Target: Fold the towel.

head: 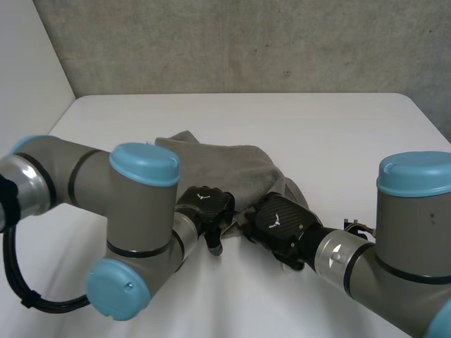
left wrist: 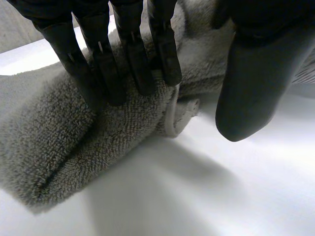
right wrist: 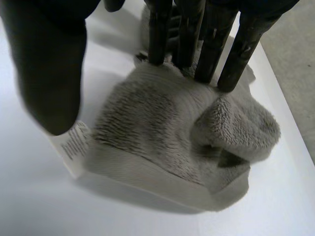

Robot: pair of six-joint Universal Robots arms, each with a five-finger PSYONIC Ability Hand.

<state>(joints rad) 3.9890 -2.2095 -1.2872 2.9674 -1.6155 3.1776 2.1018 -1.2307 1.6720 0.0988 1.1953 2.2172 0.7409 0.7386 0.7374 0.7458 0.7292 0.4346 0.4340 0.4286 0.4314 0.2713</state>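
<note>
Grey towel [head: 229,165] lies bunched mid-desk [head: 331,127]. Left hand [head: 208,204] and right hand [head: 279,222] sit side by side on its near edge, fingers [left wrist: 134,69] straight, pressing the pile, thumbs clear. Probably pinning the edge, ready to pinch.

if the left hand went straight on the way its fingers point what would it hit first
The towel. The left hand points its straight fingers down into the towel's folded edge, and the tips look to be touching the pile. Under the cloth lies the table.
</note>
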